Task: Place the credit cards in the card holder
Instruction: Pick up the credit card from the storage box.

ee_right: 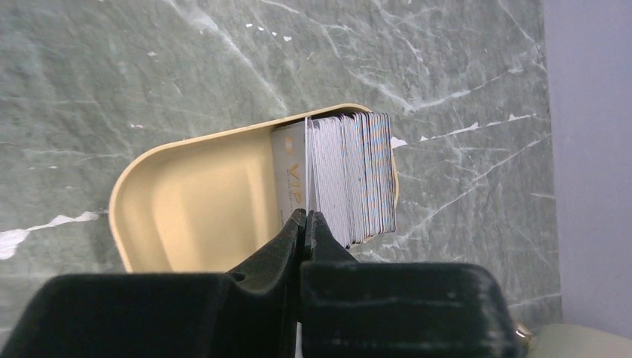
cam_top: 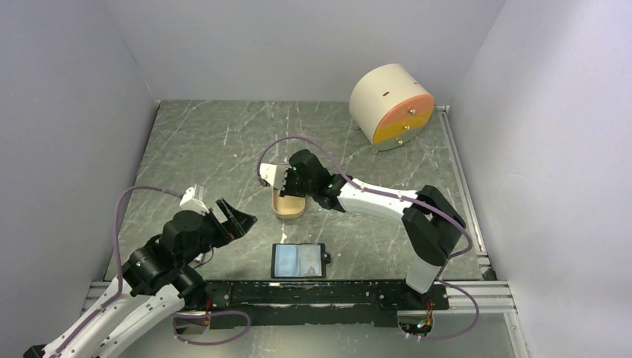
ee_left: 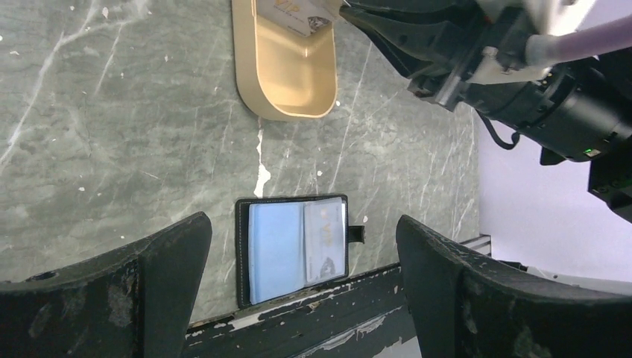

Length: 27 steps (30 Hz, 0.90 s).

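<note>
Top view: the wallet [cam_top: 298, 261] is laid open at the near edge of the table [cam_top: 209, 142], apart from the tray [cam_top: 289, 210] where the right gripper [cam_top: 285, 186] is lowered; the left gripper [cam_top: 235, 215] is held wide open, empty. Left wrist: 1 card [ee_left: 325, 240] is seen tucked in a wallet pocket. Right wrist: the jaws are closed on the edge of the front card [ee_right: 291, 175] of the stack [ee_right: 354, 175] stood in the tray; with so thin a pinch it could be twisted or dropped on the lift, or a 2nd card dragged out.

Tan oval moulded tray [cam_top: 288, 211] mid-table on grey-green marbled tabletop [cam_top: 209, 142]. Round beige drum, orange face [cam_top: 391, 103], in far right corner.
</note>
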Motion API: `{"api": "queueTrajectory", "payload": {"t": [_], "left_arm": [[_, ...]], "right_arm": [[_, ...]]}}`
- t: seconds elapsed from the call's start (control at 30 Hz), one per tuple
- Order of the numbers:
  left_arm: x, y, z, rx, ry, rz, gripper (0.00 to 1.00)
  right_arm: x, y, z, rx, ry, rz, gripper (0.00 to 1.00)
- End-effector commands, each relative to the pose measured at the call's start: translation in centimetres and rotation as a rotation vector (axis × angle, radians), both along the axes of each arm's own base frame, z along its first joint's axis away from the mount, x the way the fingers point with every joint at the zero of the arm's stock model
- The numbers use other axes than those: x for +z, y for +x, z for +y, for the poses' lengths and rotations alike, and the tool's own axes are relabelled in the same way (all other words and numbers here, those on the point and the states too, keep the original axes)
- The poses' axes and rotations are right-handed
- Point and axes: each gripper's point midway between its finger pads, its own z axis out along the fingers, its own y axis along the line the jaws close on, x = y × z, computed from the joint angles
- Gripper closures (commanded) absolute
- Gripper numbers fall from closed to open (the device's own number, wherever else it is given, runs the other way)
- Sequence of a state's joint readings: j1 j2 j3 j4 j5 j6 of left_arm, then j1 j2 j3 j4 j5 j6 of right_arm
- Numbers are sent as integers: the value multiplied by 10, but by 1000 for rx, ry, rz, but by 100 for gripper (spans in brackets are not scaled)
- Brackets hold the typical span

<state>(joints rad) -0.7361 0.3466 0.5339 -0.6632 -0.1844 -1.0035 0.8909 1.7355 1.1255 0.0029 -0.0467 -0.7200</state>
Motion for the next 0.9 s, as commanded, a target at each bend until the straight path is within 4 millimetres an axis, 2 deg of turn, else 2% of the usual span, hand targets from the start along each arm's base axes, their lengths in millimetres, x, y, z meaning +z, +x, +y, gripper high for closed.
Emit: {"api": "queueTrajectory", "payload": {"t": [0.0,0.13,0.3,0.43,0.47,0.6,0.77,0.87], "left_arm": [[14,1,8,37,-29,-45,1],[15,2,5,20,-38,-74,0],[8,2,-1,-9,-9,-40,7],[-4,4,-8,-37,40,11,8],[-7,4,-11,-50,45,23,9],[-24,3,-26,-99,32,69,13],[-31,-1,-51,-214,-35,63,19],[-59,-5,-48,-231,50,143,23]], "right_arm": [[30,-11,0,-13,97,59,100],[34,-29,0,-61,184,187,100],[51,-60,2,-78,329,358,100],[73,-71,-13,-213,473,442,100],[68,-79,-19,-249,494,484,100],[71,-110,-29,-334,604,687,100],[66,-147,-42,-434,694,917,100],[53,-166,-47,-523,792,1024,100]]}}
